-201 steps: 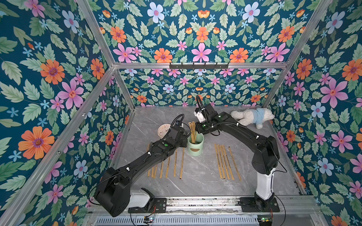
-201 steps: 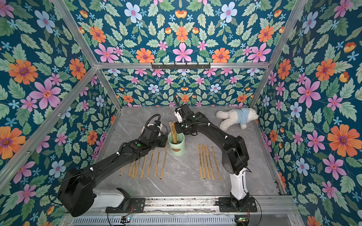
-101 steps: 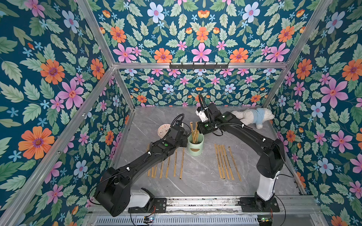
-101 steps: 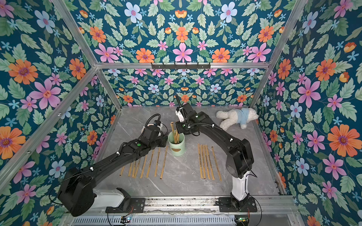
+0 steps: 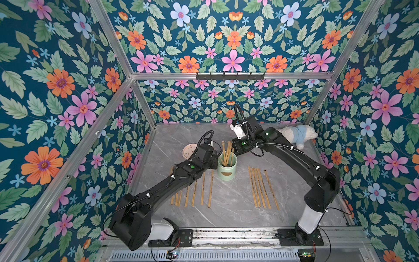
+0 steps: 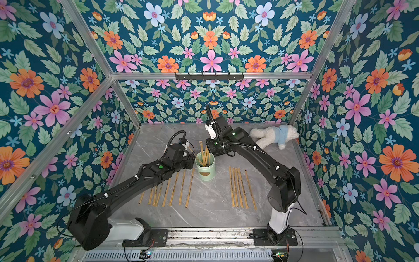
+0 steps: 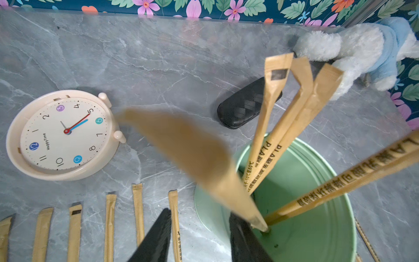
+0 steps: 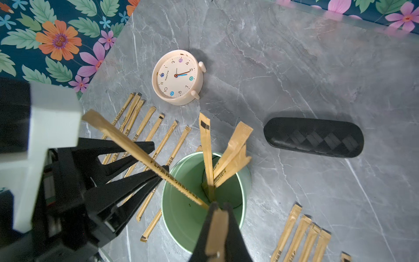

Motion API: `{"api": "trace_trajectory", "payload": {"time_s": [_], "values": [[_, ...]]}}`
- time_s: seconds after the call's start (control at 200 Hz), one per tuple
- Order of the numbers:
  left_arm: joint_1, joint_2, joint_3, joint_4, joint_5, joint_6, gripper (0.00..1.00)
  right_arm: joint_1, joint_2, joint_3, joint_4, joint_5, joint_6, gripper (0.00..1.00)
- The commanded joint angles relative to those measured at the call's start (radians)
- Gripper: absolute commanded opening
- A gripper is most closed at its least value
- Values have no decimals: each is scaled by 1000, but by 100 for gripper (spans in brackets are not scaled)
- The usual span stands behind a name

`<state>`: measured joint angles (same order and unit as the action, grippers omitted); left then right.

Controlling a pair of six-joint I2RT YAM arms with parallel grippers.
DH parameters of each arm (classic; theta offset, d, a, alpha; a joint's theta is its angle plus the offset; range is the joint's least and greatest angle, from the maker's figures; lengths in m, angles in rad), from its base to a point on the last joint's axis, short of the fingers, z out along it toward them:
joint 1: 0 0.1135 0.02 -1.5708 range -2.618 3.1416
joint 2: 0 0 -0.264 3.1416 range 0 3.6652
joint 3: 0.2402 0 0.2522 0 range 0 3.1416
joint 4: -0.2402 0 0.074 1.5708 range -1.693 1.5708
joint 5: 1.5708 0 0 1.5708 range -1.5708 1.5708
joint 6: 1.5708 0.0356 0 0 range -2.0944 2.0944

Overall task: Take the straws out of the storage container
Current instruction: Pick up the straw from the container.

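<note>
Right gripper (image 8: 219, 207) is pinched shut on one tan paper-wrapped straw (image 8: 215, 229) standing in the pale mint-green cylindrical canister (image 8: 181, 215), left gripper (image 7: 199, 212) half-open astride its rim; likely featherlight and creasable, so grip the stiff shaft, not the flat end.

A robot test cell is indicated: floral-printed panels (image 5: 231, 34) are held in an aluminium frame (image 5: 158, 76), and two robot arms (image 5: 158, 191) are bolted to a metal rail (image 5: 238, 236) along the lower edge.
</note>
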<state>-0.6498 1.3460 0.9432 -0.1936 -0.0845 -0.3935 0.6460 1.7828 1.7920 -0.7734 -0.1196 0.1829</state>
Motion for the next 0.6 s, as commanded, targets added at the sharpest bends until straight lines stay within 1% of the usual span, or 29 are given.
{"api": "trace_trajectory", "payload": {"time_s": [0.0, 0.24, 0.35, 0.47, 0.595], "values": [[-1, -5, 8, 25, 0, -11, 45, 2, -7, -1, -21, 23, -16, 9], [-1, -4, 6, 25, -4, -10, 45, 3, 3, -39, 15, 72, -17, 9], [-1, -2, 5, 25, -7, -8, 45, 3, 5, -37, 22, 74, -16, 9], [0, 2, 11, 25, -7, -7, 45, 4, -9, -10, 17, 66, -17, 9], [-1, 8, 14, 28, -8, -7, 45, 7, -22, 52, -39, 48, -29, 9]]}}
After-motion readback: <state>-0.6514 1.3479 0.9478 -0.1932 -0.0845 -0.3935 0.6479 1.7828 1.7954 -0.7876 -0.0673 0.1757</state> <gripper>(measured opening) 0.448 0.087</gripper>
